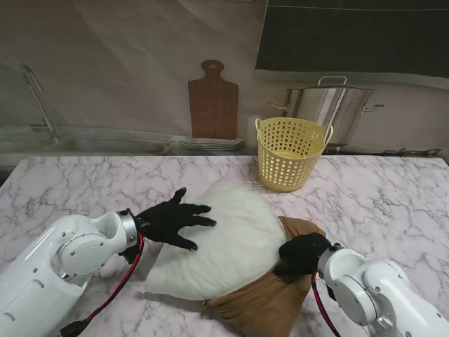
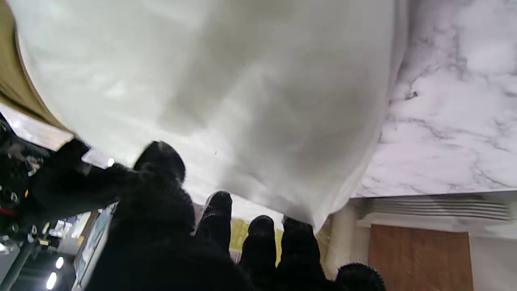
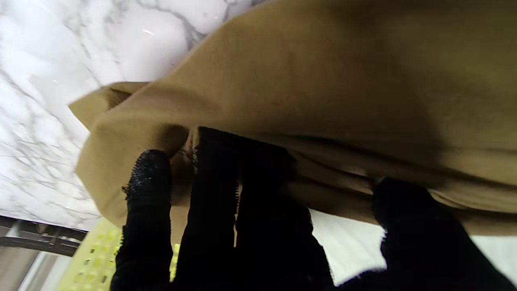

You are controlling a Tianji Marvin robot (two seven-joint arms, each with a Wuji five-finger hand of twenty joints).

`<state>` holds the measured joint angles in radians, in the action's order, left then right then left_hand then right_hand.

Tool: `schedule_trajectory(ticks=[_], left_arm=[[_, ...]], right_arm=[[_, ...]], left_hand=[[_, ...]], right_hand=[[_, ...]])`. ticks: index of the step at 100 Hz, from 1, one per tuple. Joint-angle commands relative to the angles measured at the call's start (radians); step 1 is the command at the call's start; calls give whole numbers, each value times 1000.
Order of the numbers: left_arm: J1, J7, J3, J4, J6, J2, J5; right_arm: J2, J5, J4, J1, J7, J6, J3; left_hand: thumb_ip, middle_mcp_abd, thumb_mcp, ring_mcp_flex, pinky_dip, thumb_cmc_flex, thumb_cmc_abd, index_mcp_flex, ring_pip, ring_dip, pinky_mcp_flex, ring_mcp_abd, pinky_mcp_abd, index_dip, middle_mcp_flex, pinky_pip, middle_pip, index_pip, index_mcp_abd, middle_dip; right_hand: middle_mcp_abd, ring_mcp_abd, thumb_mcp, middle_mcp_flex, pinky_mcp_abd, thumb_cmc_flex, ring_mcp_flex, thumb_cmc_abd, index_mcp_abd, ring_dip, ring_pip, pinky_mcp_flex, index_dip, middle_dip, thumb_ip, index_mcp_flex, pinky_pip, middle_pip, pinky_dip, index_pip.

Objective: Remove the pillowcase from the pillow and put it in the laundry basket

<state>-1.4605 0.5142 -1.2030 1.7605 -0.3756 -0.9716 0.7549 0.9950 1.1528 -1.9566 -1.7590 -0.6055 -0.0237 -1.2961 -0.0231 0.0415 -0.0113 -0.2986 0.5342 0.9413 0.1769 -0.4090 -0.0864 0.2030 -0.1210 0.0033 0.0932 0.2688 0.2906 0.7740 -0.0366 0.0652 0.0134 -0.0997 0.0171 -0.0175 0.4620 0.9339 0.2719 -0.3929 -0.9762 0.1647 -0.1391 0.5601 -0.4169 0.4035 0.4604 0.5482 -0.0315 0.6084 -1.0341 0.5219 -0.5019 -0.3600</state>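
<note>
The right hand [image 1: 302, 254] grips the brown pillowcase [image 1: 270, 298], bunched at the white pillow's [image 1: 224, 242] near-right end; the left hand [image 1: 174, 221] presses flat, fingers spread, on its far-left. The basket [image 1: 289, 153] stands beyond.

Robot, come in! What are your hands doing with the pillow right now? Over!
Left hand spread flat on white pillow. Right hand clutching brown pillowcase, mostly pulled off. Basket beyond pillow, path clear.

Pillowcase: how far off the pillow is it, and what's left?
Mostly off: the white pillow lies largely bare, the brown pillowcase bunched over its near end. Left hand presses the pillow; right hand grips the case. Left: pull it free and drop it in the yellow laundry basket.
</note>
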Motion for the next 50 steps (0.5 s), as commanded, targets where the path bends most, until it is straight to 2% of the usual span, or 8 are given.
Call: schedule_trajectory(ticks=[1, 13, 20, 21, 23, 29, 36, 50], left_arm=[[-5, 21, -4, 26, 10, -11, -9], [-20, -68, -8, 53, 20, -28, 27], [-19, -154, 10, 57, 37, -42, 69], [-17, -164, 14, 56, 39, -44, 74], [-13, -180, 24, 54, 46, -47, 79], [6, -210, 65, 51, 80, -55, 73], [46, -218, 122, 36, 102, -59, 60], [141, -178, 247, -41, 145, -59, -26]], right_arm=[[2, 8, 6, -8, -5, -31, 25], [-3, -1, 5, 14, -16, -73, 53], [-6, -9, 11, 30, -21, -95, 69], [-7, -10, 12, 32, -22, -97, 71], [-7, -13, 13, 36, -23, -102, 76], [-10, -26, 21, 50, -22, -116, 90], [-12, -34, 27, 64, -26, -128, 104], [-12, -34, 36, 75, -7, -143, 115]], left_hand=[[7, 2, -5, -20, 21, 62, -46, -27, -10, 21, -6, 64, 21, 18, 27, -1109, -10, 19, 19, -12], [6, 0, -5, -47, 20, 135, -106, -53, -16, 32, 1, 61, 19, 26, 50, -1182, -20, 32, 14, -20], [5, 4, -8, -68, 18, 164, -127, -65, -24, 39, -2, 62, 19, 29, 66, -1230, -28, 37, 16, -25], [5, 3, -8, -71, 18, 165, -130, -66, -25, 40, -2, 61, 20, 29, 68, -1232, -29, 37, 15, -25], [2, 4, -13, -71, 14, 169, -137, -63, -24, 43, 8, 62, 20, 29, 67, -1257, -30, 37, 14, -28], [2, 11, -13, -61, 8, 169, -156, -43, -21, 44, 21, 66, 16, 27, 50, -1267, -24, 29, 18, -27], [-1, 8, -22, -54, 3, 150, -165, -28, -20, 45, 27, 64, 9, 25, 37, -1274, -22, 23, 16, -27], [-5, 48, -32, -34, -27, 12, -171, 13, -20, 53, 47, 78, 1, 28, 9, -1284, -14, 12, 33, -29]], right_hand=[[-20, -80, -35, 63, 6, 2, -46, 17, 81, 2, -25, 2, -84, 12, -4, -69, -22, 72, -6, 114], [-7, -70, -38, 35, -1, 7, -26, 12, 139, -4, -11, -8, -80, 8, -2, -75, -17, 64, -4, 103], [-7, -66, -36, 16, 3, 2, -11, 23, 249, -7, -1, -24, -67, 8, -2, -87, -7, 56, -1, 85], [-7, -66, -36, 16, 3, 2, -11, 23, 249, -7, -1, -24, -67, 8, -2, -87, -7, 56, -1, 85], [-5, -66, -35, 3, 4, -1, -2, 28, 304, -8, 3, -31, -64, 6, -2, -110, -3, 48, 0, 87], [-3, -64, -34, -2, 3, -12, 3, 36, 356, -7, 4, -37, -46, 4, -5, -117, 6, 34, 1, 64], [2, -58, -35, -10, 4, -20, 8, 43, 396, -6, 5, -44, -32, 4, -7, -125, 14, 19, 0, 49], [3, -53, -35, -15, 11, -25, 14, 48, 413, -5, 6, -49, -22, 1, -7, -106, 22, -1, 1, 30]])
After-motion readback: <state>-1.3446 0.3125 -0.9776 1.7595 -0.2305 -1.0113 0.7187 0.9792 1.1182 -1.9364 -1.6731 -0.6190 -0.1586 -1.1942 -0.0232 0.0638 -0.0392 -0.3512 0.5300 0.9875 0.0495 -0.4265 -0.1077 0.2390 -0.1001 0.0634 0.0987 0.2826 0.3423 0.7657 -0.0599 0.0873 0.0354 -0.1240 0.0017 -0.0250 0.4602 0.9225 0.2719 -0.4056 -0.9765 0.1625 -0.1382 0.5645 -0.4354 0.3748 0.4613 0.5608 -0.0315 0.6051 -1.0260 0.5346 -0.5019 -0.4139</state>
